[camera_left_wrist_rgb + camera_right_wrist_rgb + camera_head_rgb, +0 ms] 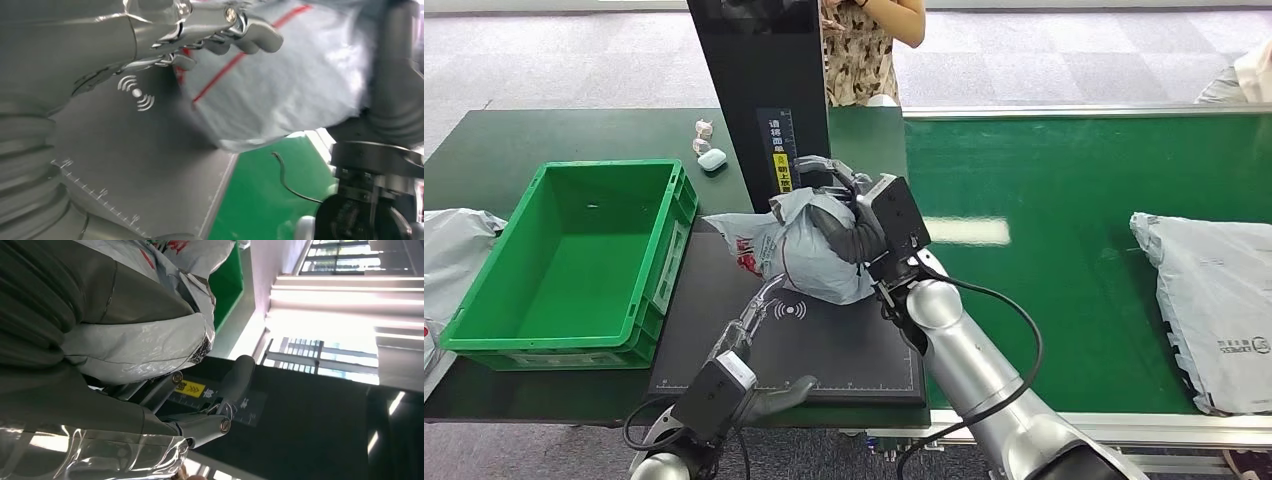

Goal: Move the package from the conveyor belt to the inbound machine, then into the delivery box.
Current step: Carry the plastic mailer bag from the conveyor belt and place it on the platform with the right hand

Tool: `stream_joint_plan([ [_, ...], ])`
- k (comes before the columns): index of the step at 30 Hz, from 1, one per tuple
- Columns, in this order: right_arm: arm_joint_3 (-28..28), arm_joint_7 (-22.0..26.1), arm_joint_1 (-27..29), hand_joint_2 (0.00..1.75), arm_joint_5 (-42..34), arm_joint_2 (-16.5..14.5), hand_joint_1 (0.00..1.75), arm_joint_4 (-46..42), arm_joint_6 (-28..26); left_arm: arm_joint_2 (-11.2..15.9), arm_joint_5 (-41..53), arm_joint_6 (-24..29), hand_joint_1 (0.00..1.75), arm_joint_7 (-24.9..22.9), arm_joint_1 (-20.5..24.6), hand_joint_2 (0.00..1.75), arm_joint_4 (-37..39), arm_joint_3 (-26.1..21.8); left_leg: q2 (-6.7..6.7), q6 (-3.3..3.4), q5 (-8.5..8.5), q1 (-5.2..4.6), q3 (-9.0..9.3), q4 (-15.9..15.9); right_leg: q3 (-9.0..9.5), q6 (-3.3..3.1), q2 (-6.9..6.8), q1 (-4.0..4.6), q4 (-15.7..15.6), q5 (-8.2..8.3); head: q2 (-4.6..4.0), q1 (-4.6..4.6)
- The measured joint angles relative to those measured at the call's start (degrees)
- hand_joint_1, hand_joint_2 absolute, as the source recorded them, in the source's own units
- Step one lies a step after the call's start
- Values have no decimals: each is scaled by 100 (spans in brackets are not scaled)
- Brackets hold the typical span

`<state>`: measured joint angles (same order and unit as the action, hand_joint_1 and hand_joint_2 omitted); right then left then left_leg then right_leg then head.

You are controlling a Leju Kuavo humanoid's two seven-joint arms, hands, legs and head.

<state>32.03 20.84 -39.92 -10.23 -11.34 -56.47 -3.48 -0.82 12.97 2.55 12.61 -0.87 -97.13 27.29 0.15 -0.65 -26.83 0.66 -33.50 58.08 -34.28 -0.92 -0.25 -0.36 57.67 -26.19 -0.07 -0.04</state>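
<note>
Right hand (pixel 856 222) half-buried in package (pixel 799 255)

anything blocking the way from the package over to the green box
Nothing visible stands in the way. The package is held by the right robot hand over the black scanner pad, and the green box sits open right beside it. The left robot hand reaches toward the package's lower edge, below that path.

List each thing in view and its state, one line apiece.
Grey plastic package: held over the black scanner pad.
Right hand: gripping the package.
Left hand: fingers touching the package.
Green plastic crate: empty.
Second grey bag: lying on the green conveyor belt.
</note>
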Motion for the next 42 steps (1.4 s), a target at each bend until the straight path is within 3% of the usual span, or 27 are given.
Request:
stream_joint_plan([
  [3, 104, -135, -78, 175, 13, -107, 3, 113, 147, 0, -12, -2, 0, -35, 73, 175, 32, 31, 0, 0, 0, 0, 0, 0, 0, 0, 1, 0, 0, 0, 0, 0],
  [17, 245, -480, 78, 175, -169, -134, 0, 76, 337, 9, 68, 239, 0, -89, 96, 175, 95, 17, -2, 0, 0, -1, 1, 1, 0, 0, -1, 0, -2, 0, 0, 0],
  [26, -108, -164, 1237, 175, -635, 292, 0, -1138, 512, 5, 824, 1994, 0, 322, -326, 175, -482, -547, -1, 1, -4, -1, 0, 0, -1, 1, 0, 0, -4, -3, 0, -1],
  [31, -428, 96, 2067, 175, -912, 487, 0, -1993, 538, -42, 864, 3171, 0, 1068, -756, 175, -1176, -1019, -1, 2, -7, -1, -1, -2, -1, -2, -1, 0, -4, -10, 0, 0],
  [35, -654, 141, 2554, 175, -1058, 566, 0, -2474, 580, -100, 684, 3631, 0, 1536, -1036, 175, -1645, -1282, -1, 2, -8, -1, 0, -3, -1, -3, -1, 0, -6, -11, 0, 1],
  [38, -814, 205, 2921, 175, -1108, 585, 0, -2782, 544, -110, 828, 3413, 0, 1361, -1138, 175, -1821, -1364, -7, 3, -7, -1, 0, -2, 1, -4, -12, 0, -8, -12, 0, 0],
  [42, -1092, 276, 3406, 175, -1248, 590, 0, -3239, 508, -72, 1793, 2108, 0, 235, -1093, 175, -1819, -1280, -9, 3, -7, -2, 0, -3, 2, -4, -14, -1, -9, -11, 0, -1],
])
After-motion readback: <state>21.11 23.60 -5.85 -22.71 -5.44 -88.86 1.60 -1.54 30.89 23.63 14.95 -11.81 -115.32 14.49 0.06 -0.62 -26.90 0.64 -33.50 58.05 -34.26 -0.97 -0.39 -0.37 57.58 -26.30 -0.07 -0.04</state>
